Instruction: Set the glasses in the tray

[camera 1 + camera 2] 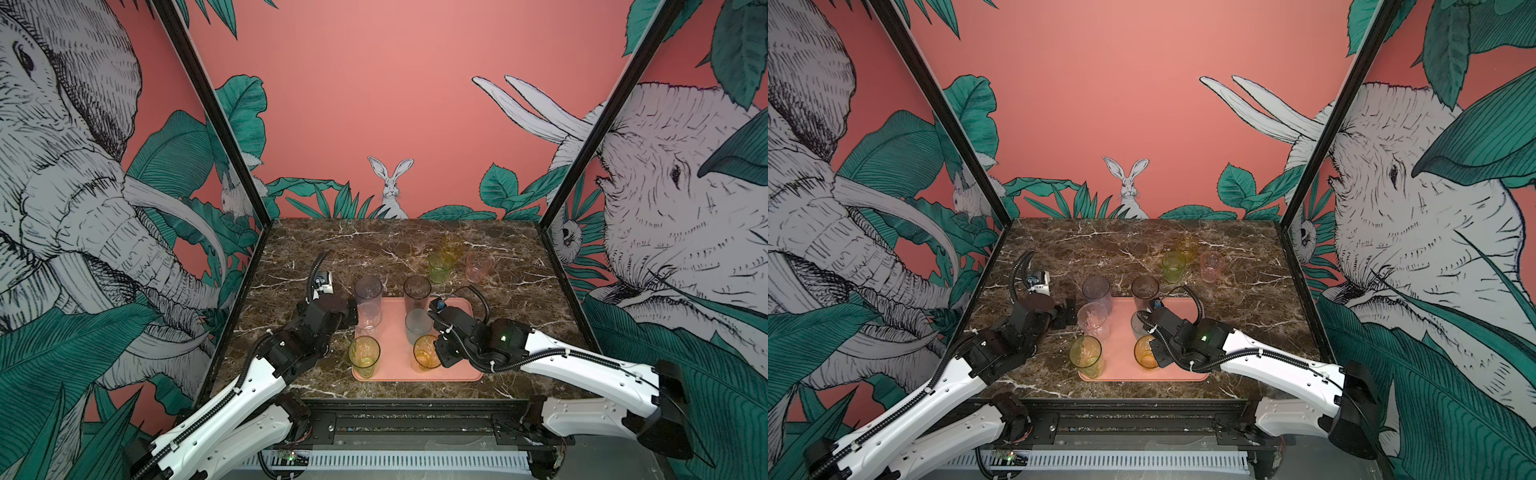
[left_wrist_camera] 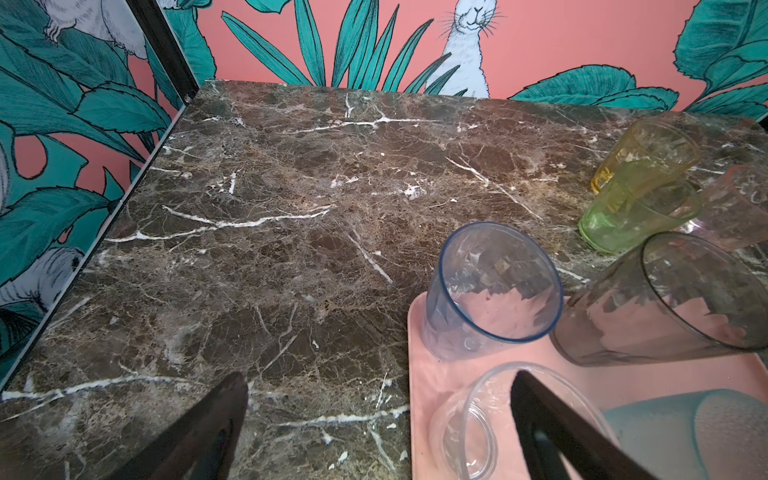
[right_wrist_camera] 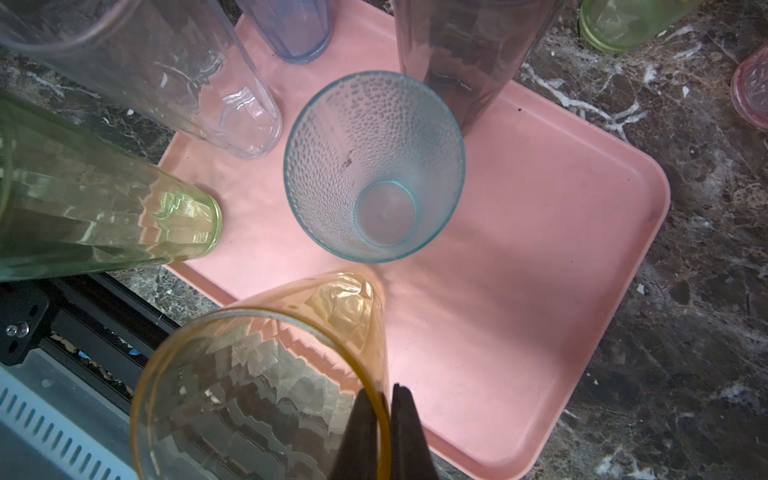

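Note:
The pink tray (image 1: 457,365) (image 3: 540,249) lies at the table's front middle. On it stand glasses: grey-violet (image 1: 368,291), smoky brown (image 1: 417,291), clear (image 1: 369,318), frosted blue-grey (image 3: 374,166), tall yellow-green (image 1: 364,355) and amber (image 1: 424,352). My right gripper (image 3: 384,390) is shut on the amber glass's rim (image 3: 266,320), one finger inside and one outside. My left gripper (image 2: 380,390) is open just left of the clear glass (image 2: 461,419), with marble, the tray's edge and part of the glass's rim in view between its fingers.
Three more glasses stand on the marble behind the tray at the right: short yellow-green (image 1: 440,267), amber (image 1: 451,249) and pink (image 1: 478,267). Black frame posts and patterned walls close in the table's left, right and back sides.

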You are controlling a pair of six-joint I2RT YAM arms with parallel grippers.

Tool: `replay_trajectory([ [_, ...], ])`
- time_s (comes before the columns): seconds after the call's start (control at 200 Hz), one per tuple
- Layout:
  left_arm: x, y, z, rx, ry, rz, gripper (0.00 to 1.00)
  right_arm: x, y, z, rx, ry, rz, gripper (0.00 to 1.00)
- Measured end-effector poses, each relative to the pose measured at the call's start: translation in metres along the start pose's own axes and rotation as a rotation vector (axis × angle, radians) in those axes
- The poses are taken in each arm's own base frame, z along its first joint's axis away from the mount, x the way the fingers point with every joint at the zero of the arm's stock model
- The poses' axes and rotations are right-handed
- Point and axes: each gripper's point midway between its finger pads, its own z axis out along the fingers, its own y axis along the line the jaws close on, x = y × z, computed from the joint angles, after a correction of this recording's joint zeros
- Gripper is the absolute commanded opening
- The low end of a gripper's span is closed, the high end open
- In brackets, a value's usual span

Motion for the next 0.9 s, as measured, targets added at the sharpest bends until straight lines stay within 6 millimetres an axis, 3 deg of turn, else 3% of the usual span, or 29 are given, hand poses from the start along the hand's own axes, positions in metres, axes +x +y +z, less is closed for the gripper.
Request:
replay_trajectory([
  [0.365, 0.0002, -0.0004, 0.0000, 0.002, 0.001, 0.000, 0.99, -0.0013, 0.0020, 0.0031, 0.003, 0.007, -0.004, 0.00],
  [0.9, 0.0004, 0.0015, -0.0022, 0.004, -0.006, -0.006, 0.99, -0.0043, 0.0058, 0.0058, -0.005, 0.001, 0.002, 0.15],
])
